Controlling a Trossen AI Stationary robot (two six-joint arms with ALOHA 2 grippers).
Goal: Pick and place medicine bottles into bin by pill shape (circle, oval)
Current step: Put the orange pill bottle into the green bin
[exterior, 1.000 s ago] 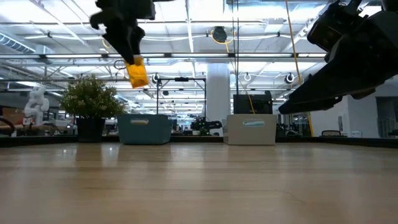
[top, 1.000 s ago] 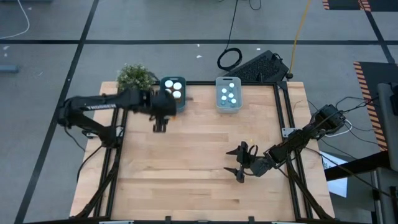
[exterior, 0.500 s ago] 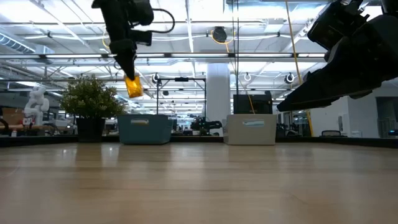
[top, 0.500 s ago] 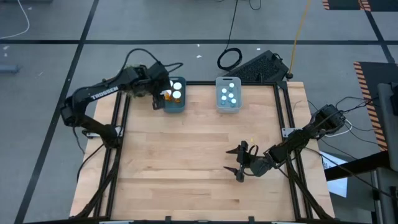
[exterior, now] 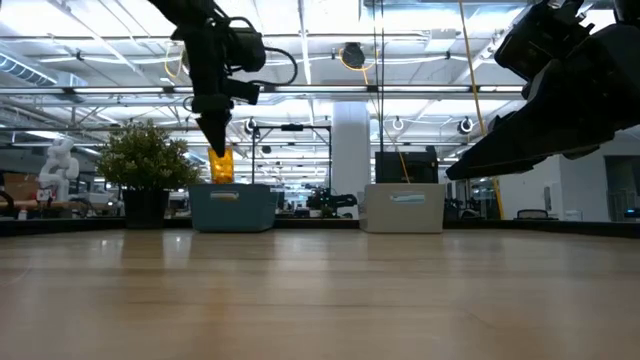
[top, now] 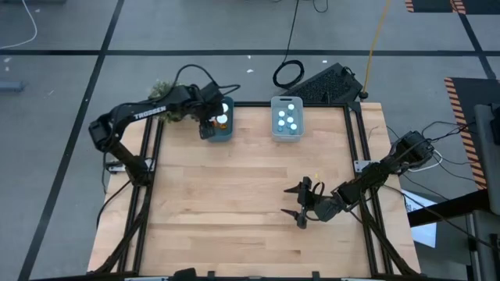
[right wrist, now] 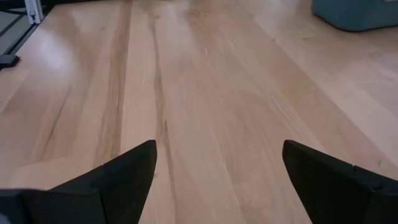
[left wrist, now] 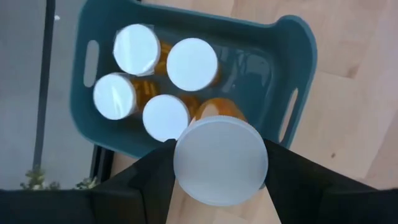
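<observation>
1. Two plastic bins stand at the far edge of the pale, straight-grained wooden table point(top: 234, 195): a dark teal bin point(left wrist: 292, 56) with rounded corners and slotted handles, and a paler bin point(top: 287, 118) beside it, well apart.
2. Four amber bottles point(left wrist: 158, 78) with flat, round white caps stand upright in the teal bin; the paler bin holds white-capped bottles too small to tell apart.
3. One more amber bottle point(left wrist: 219, 155), smooth and cylindrical with a wide white cap, is clamped between the dark fingers of the left gripper point(top: 208, 125), just above the teal bin's open part.
4. Half a second ago this bottle hung higher and off the bin's side; now, in the low view, it sits just over the rim.
5. Over the table's near right part, the right gripper point(top: 301, 204) has not moved, its matte black fingers point(right wrist: 124, 171) spread wide and holding nothing.
</observation>
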